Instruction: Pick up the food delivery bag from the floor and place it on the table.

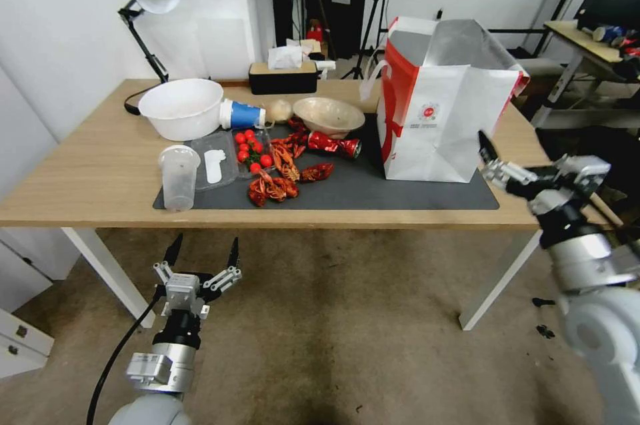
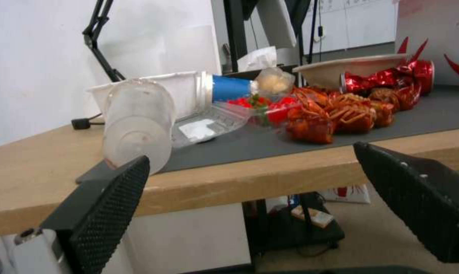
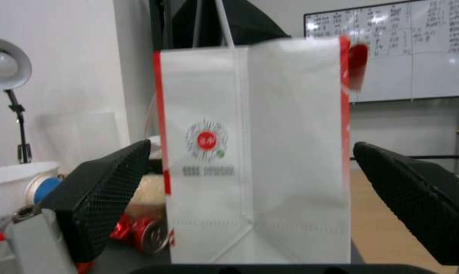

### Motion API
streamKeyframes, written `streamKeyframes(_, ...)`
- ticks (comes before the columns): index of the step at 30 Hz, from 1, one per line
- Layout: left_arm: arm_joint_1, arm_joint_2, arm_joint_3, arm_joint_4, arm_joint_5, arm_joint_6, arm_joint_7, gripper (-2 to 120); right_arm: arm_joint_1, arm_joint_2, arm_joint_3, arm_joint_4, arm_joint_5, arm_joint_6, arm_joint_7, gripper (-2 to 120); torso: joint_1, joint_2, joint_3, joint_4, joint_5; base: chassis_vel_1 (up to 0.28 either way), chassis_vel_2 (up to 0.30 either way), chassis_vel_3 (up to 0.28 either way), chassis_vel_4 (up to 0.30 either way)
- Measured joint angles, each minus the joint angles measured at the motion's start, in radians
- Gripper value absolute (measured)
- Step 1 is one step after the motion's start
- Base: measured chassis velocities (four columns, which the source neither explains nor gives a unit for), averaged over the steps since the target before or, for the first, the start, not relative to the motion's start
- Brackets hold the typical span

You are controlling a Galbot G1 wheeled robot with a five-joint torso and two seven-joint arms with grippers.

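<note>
Large white paper food delivery bag (image 1: 443, 105) w/ red side gussets, silver foil lining and small round red logo stands upright on the dark grey rectangular mat (image 1: 373, 188), right end of the light-wood tabletop (image 1: 80, 165). Off the brownish-grey stained carpet floor (image 1: 333, 318); placement looks done.

Right gripper (image 1: 490, 160) sits just beside the bag's lower right corner at the tabletop's front edge. Right wrist view: jaws released, spread wide either side of the bag face, nothing between them. Contact w/ the bag can't be ruled out from head view, probably apart.

Left gripper (image 1: 202, 253) is held level in front of the tabletop's front edge, above the floor, jaws spread, empty. Idle.

Handling, judged: paper walls thin, creased, crush easily; mouth gapes open, so walls give no stiff hold. Likely light unless loaded; contents not visible. Tall and narrow-based, so a side nudge could tip it. Best hold approx. the flat white handle loop (image 1: 369, 82) at the left rim, or pinch the folded top edge. Foil inside slick.

Neighbours on mat: crushed red can (image 1: 333, 144), red crayfish (image 1: 277, 175), cherry tomatoes (image 1: 252, 145) in clear tray, clear plastic cup (image 1: 179, 175). White plastic bowl (image 1: 181, 106) and beige bowl (image 1: 329, 115) behind.
</note>
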Motion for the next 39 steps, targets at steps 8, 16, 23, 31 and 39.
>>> streamKeyframes(8,-0.005,0.000,0.001,0.027,-0.001,-0.018,0.002,100,-0.083,0.110,-0.023,-0.042,-0.103,0.090,-0.066,100,0.000,0.000,0.000,0.0001,0.0002,0.000,0.000,0.000,0.000)
streamKeyframes(16,-0.019,0.000,0.006,0.049,-0.003,-0.025,0.002,100,-0.188,0.228,-0.038,-0.120,-0.192,0.196,-0.136,100,0.000,0.000,0.000,-0.0002,0.0003,0.000,0.000,0.000,0.000)
streamKeyframes(23,-0.022,0.002,0.003,0.060,-0.005,-0.033,0.003,100,-0.225,0.276,-0.038,-0.201,-0.227,0.267,-0.182,100,0.000,0.000,0.000,0.0000,0.0004,0.000,0.000,0.000,0.000)
streamKeyframes(31,-0.022,0.001,0.002,0.065,-0.005,-0.038,0.004,100,-0.229,0.290,-0.039,-0.241,-0.232,0.301,-0.208,100,0.000,0.000,0.000,0.0000,0.0005,0.000,0.000,0.000,0.000)
streamKeyframes(39,-0.022,0.000,-0.001,0.067,-0.002,-0.044,0.012,100,-0.228,0.289,-0.038,-0.244,-0.233,0.302,-0.206,100,0.000,0.000,0.000,0.0000,0.0004,0.000,0.000,0.000,0.000)
